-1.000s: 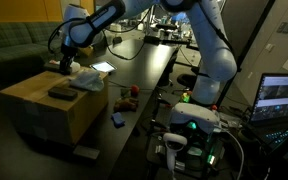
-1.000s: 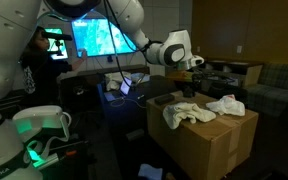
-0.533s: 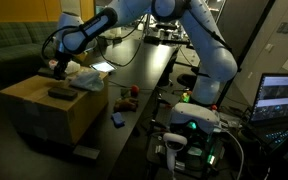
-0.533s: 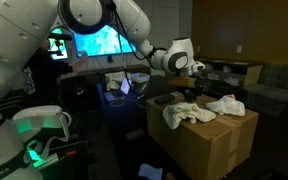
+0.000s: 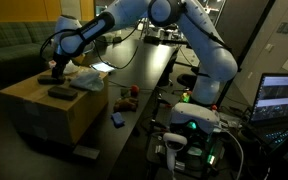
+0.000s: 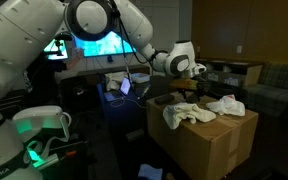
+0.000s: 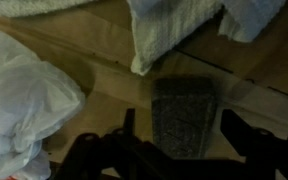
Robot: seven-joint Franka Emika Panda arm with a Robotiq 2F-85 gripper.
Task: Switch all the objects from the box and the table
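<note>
A cardboard box point(image 5: 39, 112) shows in both exterior views, with its side also visible point(image 6: 209, 148). On its top lie two dark grey rectangular blocks, a white cloth and a white plastic bag, which also show in an exterior view point(image 6: 189, 114). My gripper point(image 5: 52, 74) hangs low over the box top. In the wrist view the gripper point(image 7: 181, 128) is open, and one block point(image 7: 184, 112) lies between its two fingers, not gripped. A white cloth point(image 7: 174, 25) lies just beyond the block and a crumpled white plastic bag point(image 7: 19, 100) to the left.
A long dark table point(image 5: 149, 60) runs beside the box, with a small red object point(image 5: 133, 92) and a blue item point(image 5: 117, 119) near it. Monitors point(image 6: 96, 40) and cables stand behind. A laptop point(image 5: 282, 98) sits at the right.
The arm has swung further over the box and lowered, bringing the gripper down towards the box top near the dark block. A second dark block now lies on the box under the gripper; the other objects on the box have not moved.
</note>
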